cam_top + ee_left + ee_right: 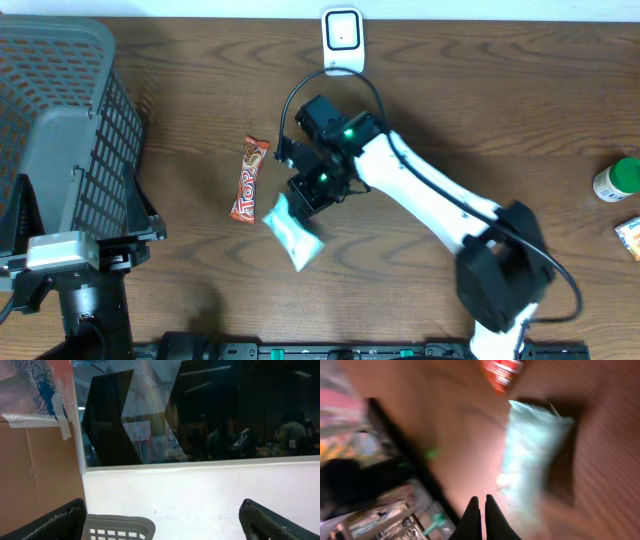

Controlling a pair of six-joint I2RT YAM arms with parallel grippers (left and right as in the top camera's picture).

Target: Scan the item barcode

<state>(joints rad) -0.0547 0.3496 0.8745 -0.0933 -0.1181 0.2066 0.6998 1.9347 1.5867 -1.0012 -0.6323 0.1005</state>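
Right fingers [472, 520] clenched empty, left fingers [55, 522] spread, pale packet [293, 232] lying diagonal, upper-left to lower-right

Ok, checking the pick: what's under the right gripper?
In the overhead view, the pale blue packet pokes out beneath the right gripper. Its upper end is covered by the gripper, so a grip cannot be confirmed.

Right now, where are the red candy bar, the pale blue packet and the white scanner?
red candy bar [249, 180], overhead view, middle of wrapper
pale blue packet [295, 235], overhead view, centre of pouch
white scanner [342, 33], overhead view, its front face
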